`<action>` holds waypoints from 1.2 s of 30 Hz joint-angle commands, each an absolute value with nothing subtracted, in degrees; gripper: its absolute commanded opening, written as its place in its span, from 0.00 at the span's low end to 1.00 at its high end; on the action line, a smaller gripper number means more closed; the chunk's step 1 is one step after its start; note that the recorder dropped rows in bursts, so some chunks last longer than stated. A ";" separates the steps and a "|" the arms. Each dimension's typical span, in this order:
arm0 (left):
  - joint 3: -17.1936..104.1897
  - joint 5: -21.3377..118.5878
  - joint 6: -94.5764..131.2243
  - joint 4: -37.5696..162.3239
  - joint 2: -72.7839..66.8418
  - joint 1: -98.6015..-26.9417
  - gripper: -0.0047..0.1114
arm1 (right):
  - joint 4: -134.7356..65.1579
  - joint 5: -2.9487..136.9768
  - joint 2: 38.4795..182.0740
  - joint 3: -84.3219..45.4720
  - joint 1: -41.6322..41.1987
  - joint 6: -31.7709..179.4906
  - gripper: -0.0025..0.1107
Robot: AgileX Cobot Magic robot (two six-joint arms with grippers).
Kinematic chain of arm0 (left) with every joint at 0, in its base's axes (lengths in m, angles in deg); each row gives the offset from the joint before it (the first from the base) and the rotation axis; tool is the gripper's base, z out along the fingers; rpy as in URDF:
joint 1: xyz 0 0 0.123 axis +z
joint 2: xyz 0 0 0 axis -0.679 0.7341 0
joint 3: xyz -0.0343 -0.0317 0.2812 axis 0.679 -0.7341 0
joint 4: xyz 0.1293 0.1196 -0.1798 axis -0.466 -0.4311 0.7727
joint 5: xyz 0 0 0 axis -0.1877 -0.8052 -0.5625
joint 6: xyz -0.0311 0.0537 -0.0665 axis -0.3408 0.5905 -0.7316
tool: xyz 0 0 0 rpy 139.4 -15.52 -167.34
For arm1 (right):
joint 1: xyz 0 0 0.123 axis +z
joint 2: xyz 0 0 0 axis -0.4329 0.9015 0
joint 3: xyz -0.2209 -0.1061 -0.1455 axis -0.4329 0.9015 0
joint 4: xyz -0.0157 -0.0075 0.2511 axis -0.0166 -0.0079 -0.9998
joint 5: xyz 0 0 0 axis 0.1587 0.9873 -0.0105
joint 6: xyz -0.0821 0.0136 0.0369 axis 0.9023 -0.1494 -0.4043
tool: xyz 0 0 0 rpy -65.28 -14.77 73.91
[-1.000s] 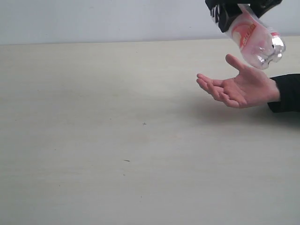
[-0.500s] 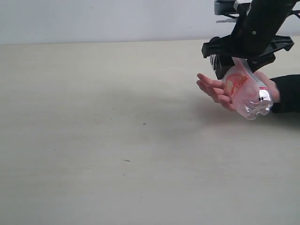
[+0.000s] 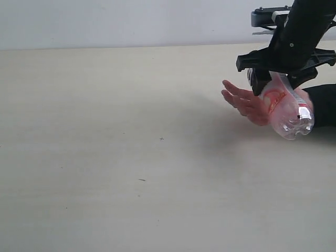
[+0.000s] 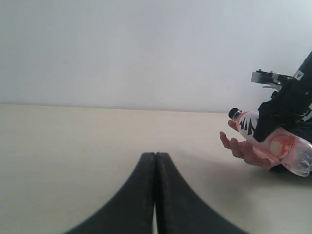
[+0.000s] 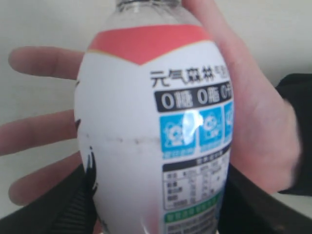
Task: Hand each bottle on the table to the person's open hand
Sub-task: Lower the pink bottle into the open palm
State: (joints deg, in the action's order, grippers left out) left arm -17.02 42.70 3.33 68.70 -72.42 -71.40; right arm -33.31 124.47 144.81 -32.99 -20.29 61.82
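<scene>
The bench [image 3: 105, 157] is a wide, pale beige top with faint grain and a few tiny dark specks [image 3: 161, 138]. Behind it runs a plain whitish wall [image 3: 105, 21].

My left pincer [image 4: 155, 161] is held level, well above the bare bench, its two dark fingers pressed flat together with nothing between them.

My right pincer [image 3: 281, 84] is at the far right side of the bench. Its jaws stand wide and clamp the body of the bottle [image 3: 286, 107], one finger on each side. The bottle is tilted. Its clear ribbed base points down toward the exterior camera, and its black cap [image 4: 234, 112] points up and away from that camera. It sits over the palm of a person's open hand [image 3: 244, 101], which reaches in from the right in a dark sleeve [image 3: 323, 105], palm up and fingers spread. In my right wrist view the palm lies right behind the bottle and the thumb runs along its side. I cannot tell whether bottle and palm touch.

The label [image 5: 156, 131] is white with a pink-red band at the top. Under the band I read "元气森林", then a dark strip starting "0糖 0脂". Below that are blue icon squares and a nutrition table too small to read. From the left wrist view, bold black strokes show near the neck.
</scene>
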 commanded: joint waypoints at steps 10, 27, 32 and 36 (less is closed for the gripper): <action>-17.19 43.10 3.57 68.49 -72.78 -71.27 0.04 | -32.95 120.21 149.37 -32.75 -20.41 62.50 0.02; -17.19 43.10 3.57 68.49 -72.78 -71.27 0.04 | -33.15 121.23 149.37 -32.75 -20.31 62.50 0.64; -17.19 43.10 3.57 68.49 -72.78 -71.27 0.04 | -33.15 120.97 149.37 -32.75 -20.31 62.50 0.65; -17.19 43.10 3.57 68.49 -72.78 -71.27 0.04 | -33.15 120.74 149.37 -32.75 -20.31 62.50 0.65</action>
State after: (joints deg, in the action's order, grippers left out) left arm -17.02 42.70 3.43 68.70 -72.42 -71.40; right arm -33.42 121.09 149.35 -32.99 -20.29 62.04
